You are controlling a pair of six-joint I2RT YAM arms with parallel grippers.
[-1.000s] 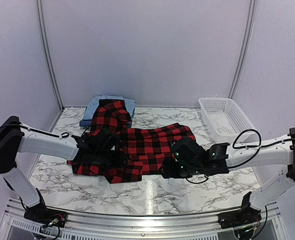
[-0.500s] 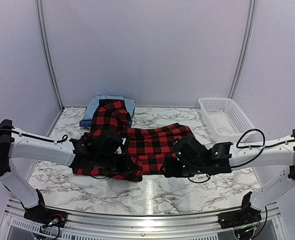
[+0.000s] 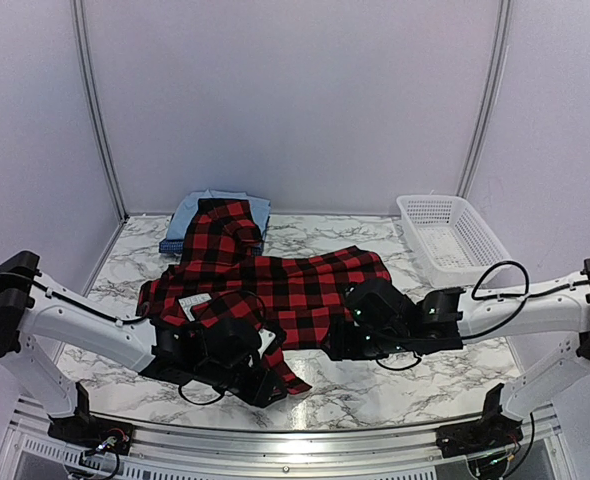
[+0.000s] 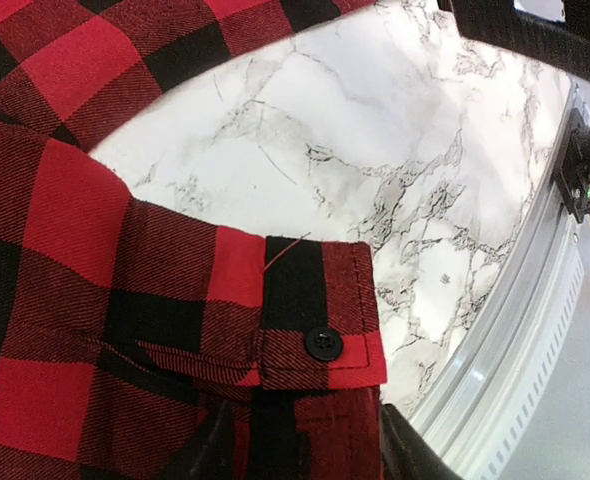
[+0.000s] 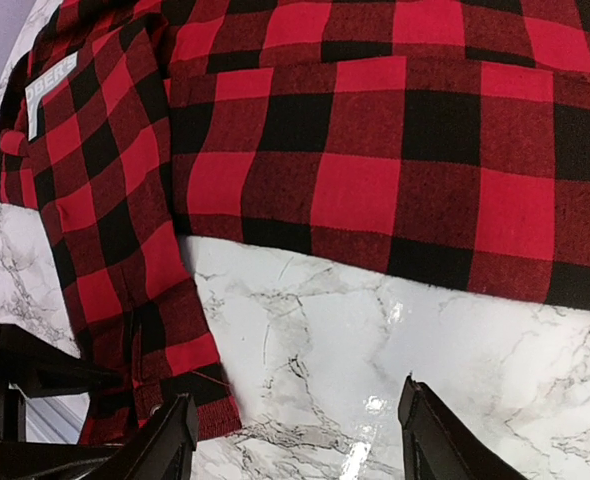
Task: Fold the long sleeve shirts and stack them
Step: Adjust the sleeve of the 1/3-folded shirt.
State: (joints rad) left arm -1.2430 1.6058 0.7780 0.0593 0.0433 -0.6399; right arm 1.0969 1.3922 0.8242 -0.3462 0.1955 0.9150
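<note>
The red-and-black plaid shirt point(image 3: 300, 290) lies spread across the middle of the marble table, with a white patch point(image 3: 195, 300) showing on its left part. One sleeve runs toward the near edge, and its buttoned cuff point(image 4: 320, 325) hangs just past my left gripper point(image 3: 270, 372). That gripper point(image 4: 300, 440) is half open at the sleeve, with cloth showing between its fingers. My right gripper point(image 3: 337, 340) stands open over bare marble, just in front of the shirt's near hem point(image 5: 375, 250). The light blue shirt point(image 3: 190, 210) and the dark blue checked one point(image 3: 171, 245) lie at the back left.
A white mesh basket point(image 3: 450, 235) stands at the back right. The table's metal rail point(image 3: 295, 440) runs along the near edge, close under the left gripper. The plaid shirt's far end overlaps the two blue shirts.
My left arm has swung toward the near edge and drawn the sleeve out from the shirt's left side to the front. The right arm has hardly moved.
</note>
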